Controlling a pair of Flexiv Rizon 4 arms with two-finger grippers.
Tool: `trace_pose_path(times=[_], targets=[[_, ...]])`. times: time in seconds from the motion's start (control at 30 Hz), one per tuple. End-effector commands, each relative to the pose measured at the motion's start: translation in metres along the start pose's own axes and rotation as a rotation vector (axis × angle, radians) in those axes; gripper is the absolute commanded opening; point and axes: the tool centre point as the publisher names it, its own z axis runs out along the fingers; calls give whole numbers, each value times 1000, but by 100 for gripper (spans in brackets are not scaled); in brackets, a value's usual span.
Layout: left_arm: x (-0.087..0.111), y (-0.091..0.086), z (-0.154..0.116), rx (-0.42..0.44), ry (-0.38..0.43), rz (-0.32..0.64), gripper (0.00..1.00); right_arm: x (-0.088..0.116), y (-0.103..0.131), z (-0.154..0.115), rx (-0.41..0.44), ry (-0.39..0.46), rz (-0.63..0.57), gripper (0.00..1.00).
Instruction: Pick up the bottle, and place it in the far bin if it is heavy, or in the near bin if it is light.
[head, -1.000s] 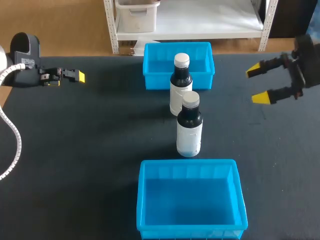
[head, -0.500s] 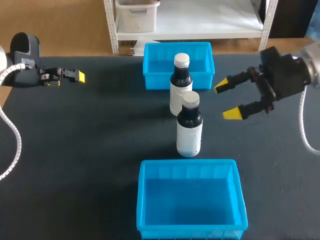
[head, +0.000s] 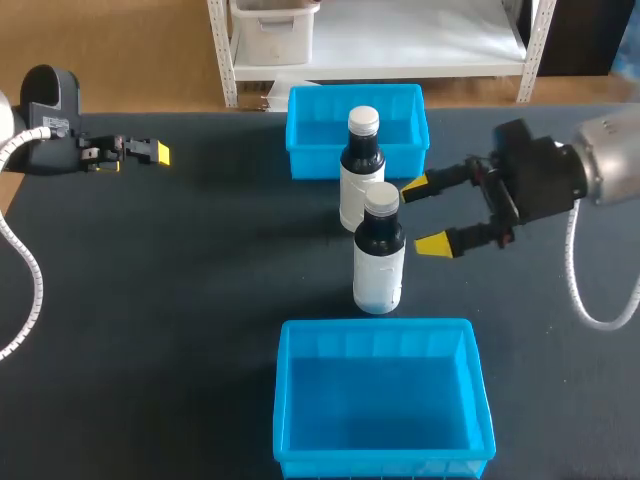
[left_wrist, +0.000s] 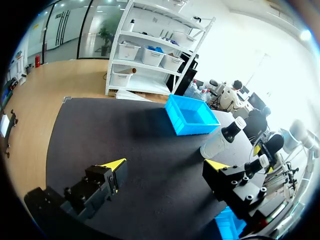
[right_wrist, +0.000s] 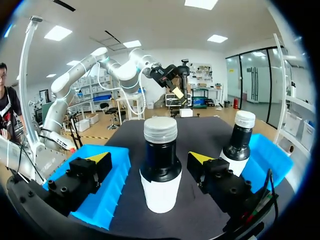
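1. In front of the near bottle (head: 379, 262), the near bin (head: 284, 400) sits open-topped at the front edge of the surface (head: 180, 320). Its back rim lies just short of the bottle's base.
2. The near bottle stands upright mid-surface, white-capped and dark above a white label. Bare surface runs well out to its left, and a narrower stretch lies free to its right front.
3. The right arm (head: 600, 170) comes in from that bottle's right. The right jaws are spread wide and hold nothing. One yellow tip (head: 414, 186) sits just beside the bottle's cap and the other (head: 433, 244) just beside its shoulder. In the right wrist view the bottle (right_wrist: 160, 165) stands between the two fingers with a gap on each side.
4. Just behind the near bottle and slightly to its left, the far bottle (head: 361, 165) stands upright. The right wrist view shows it (right_wrist: 240, 140) apart from the near one.
5. Behind both bottles, the far bin (head: 320, 125) sits by the surface's far edge. In the left wrist view, bin (left_wrist: 192, 116) and far bottle (left_wrist: 220, 140) appear close but apart.
6. Well to the near bottle's left, by the surface's left edge, is the left arm (head: 45, 120). The left jaws are wide apart with nothing held, and dark surface shows between the tips (left_wrist: 115, 164).
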Motion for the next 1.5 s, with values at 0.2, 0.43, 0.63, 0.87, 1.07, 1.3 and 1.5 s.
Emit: trace_pose_path(times=[0.2, 0.43, 0.63, 0.87, 1.07, 1.3, 1.5], targets=[[0, 0, 0, 0, 0, 0, 100, 5, -16, 16, -32, -42, 6, 100], [0, 0, 0, 0, 0, 0, 100, 0, -17, 25, -26, -29, 7, 100], [0, 0, 0, 0, 0, 0, 100, -6, -13, 27, 3, 63, 18, 100], [0, 0, 0, 0, 0, 0, 100, -5, -13, 32, -5, 105, 50, 100], [0, 0, 0, 0, 0, 0, 100, -7, -14, 38, -51, 118, 58, 100], [0, 0, 0, 0, 0, 0, 100, -8, -14, 42, -61, 152, 75, 100], [0, 0, 0, 0, 0, 0, 100, -7, -13, 44, -49, 174, 75, 100]])
